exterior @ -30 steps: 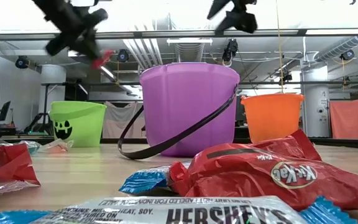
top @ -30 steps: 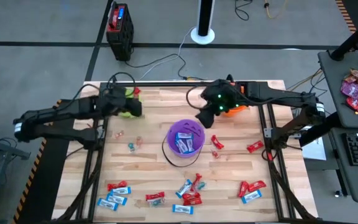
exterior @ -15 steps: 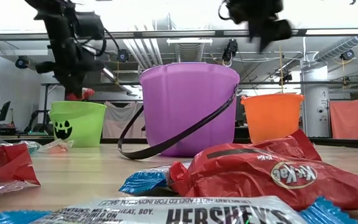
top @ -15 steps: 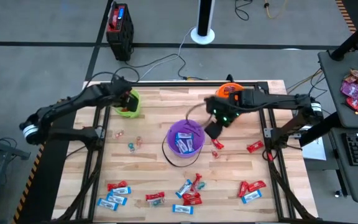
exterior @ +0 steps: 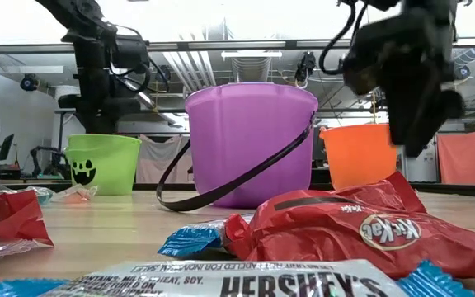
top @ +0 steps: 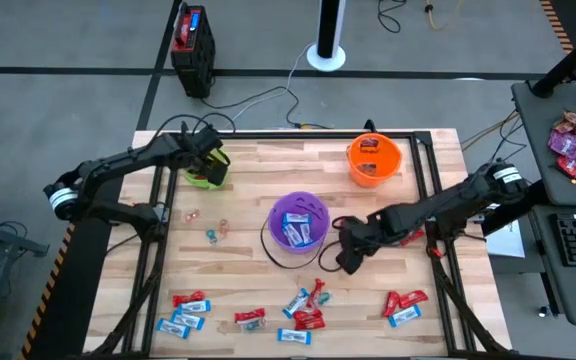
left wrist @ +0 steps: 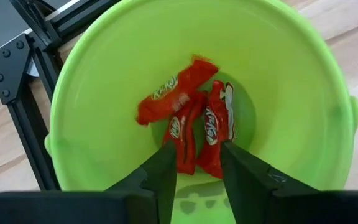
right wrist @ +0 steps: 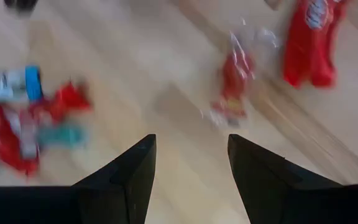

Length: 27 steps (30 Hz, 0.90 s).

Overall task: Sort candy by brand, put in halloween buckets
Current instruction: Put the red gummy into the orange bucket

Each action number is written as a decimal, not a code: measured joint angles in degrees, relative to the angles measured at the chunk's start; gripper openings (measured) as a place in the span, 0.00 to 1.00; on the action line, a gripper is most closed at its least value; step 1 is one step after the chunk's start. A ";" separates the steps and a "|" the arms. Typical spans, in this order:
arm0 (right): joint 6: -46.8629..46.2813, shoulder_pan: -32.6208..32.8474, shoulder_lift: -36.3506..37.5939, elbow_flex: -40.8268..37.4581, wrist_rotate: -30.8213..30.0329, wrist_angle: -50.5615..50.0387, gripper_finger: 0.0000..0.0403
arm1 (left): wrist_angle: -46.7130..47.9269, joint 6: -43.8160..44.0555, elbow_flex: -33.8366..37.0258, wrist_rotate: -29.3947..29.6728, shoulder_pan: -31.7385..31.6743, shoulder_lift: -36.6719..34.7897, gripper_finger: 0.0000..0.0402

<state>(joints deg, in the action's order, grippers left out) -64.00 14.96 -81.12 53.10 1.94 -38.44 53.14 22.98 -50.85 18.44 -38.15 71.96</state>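
Inside lime green bucket [left wrist: 291, 124], two red candies [left wrist: 194, 118] lie roughly parallel, with a third slantwise across their top.

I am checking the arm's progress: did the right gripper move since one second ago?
Yes. The right gripper left the orange bucket at the table's far edge and now hangs nearer the front, beside the purple bucket.
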 joint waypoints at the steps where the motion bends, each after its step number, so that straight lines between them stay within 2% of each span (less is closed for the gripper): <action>1: -1.40 0.31 -0.04 -1.25 -1.64 1.91 0.48 | -0.13 0.00 0.00 0.00 0.00 0.01 0.28; 4: -3.26 0.44 -0.04 -3.89 -5.71 5.53 0.48 | -0.09 0.55 0.00 -0.01 0.01 -0.88 0.31; 8: -3.72 0.11 -0.04 -6.75 -7.59 6.73 0.48 | 0.79 1.73 -1.18 -2.10 0.11 -3.90 0.32; 13: -3.92 0.03 -1.05 -9.54 -8.62 8.74 0.48 | 0.91 1.91 -6.48 -9.57 1.34 -8.93 0.32; 17: -3.48 -0.02 -2.61 -11.15 -9.07 14.51 0.44 | 0.92 1.77 -12.03 -16.52 4.89 -11.95 0.32; 19: -3.52 0.00 -3.91 -11.74 -9.16 18.26 0.40 | 1.95 1.09 -14.84 -19.06 7.88 -12.79 0.32; 22: -3.50 0.01 -5.68 -11.77 -8.93 18.72 0.32 | 4.93 2.43 -18.87 -20.08 14.08 -13.30 0.32; 27: -2.78 -0.09 -4.42 -10.77 -5.92 16.35 0.12 | 10.98 13.27 -21.35 -19.82 24.62 -13.02 0.32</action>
<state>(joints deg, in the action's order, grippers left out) -66.78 14.87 -85.54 42.34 -3.98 -22.09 64.13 36.25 -72.20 -1.38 -13.53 58.93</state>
